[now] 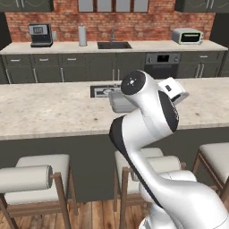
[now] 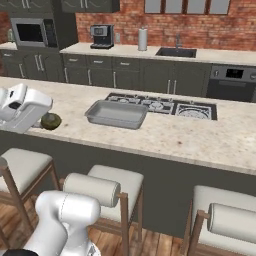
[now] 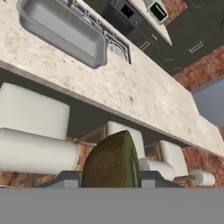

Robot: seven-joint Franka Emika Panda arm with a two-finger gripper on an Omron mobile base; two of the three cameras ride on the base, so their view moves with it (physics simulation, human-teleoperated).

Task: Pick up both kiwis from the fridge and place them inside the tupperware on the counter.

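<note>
The gripper (image 3: 111, 181) is clamped on a kiwi (image 3: 110, 161), which sits low in the centre of the hand view between the two dark tips. In the right base view the same kiwi (image 2: 51, 120) shows at the left edge, just under the white hand and above the near edge of the counter (image 2: 200, 137). The tray (image 2: 116, 113) lies left of centre in that view, beside the cooktop (image 2: 165, 106), and its floor looks bare; in the hand view the tray (image 3: 65, 30) sits at the upper left, also with nothing in it.

So, by my reading, no fruit is delivered yet. This kiwi is on its way and needs carrying across to the tray and releasing. The second kiwi then has to be fetched from the fridge and placed the same way.
</note>
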